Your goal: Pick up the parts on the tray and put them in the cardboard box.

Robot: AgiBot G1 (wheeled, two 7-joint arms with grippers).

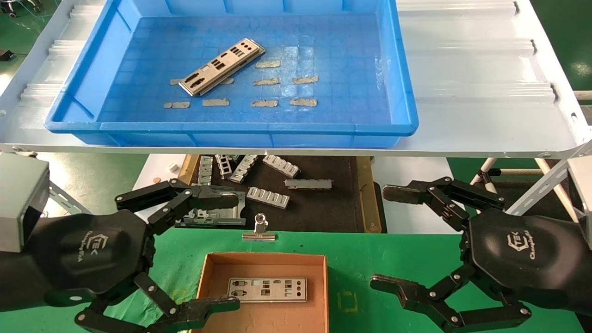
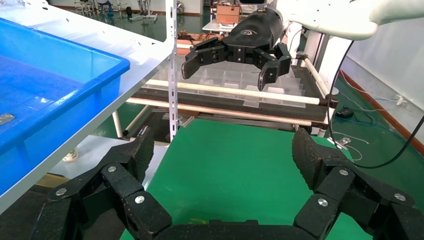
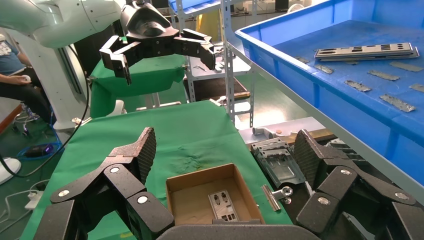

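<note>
Two thin silver parts stacked slightly askew on the grid-patterned floor of the bright-blue plastic tray, lying diagonally among small tan tape patches. One more punched plate, flat and rectangular with square and oblong cut-outs, resting inside the shallow brown cardboard box on the green-covered table. Tray set on a white ridged shelf panel above and behind the box. Below the shelf, a black mat strewn with chunky grey ribbed pieces. A metal binder clip just behind the box's far wall. Left pincer held low beside the box's left edge, black rough-padded fingers spread wide apart, gripping nothing. Right pincer low on the box's right side, likewise spread wide, also gripping nothing.
</note>
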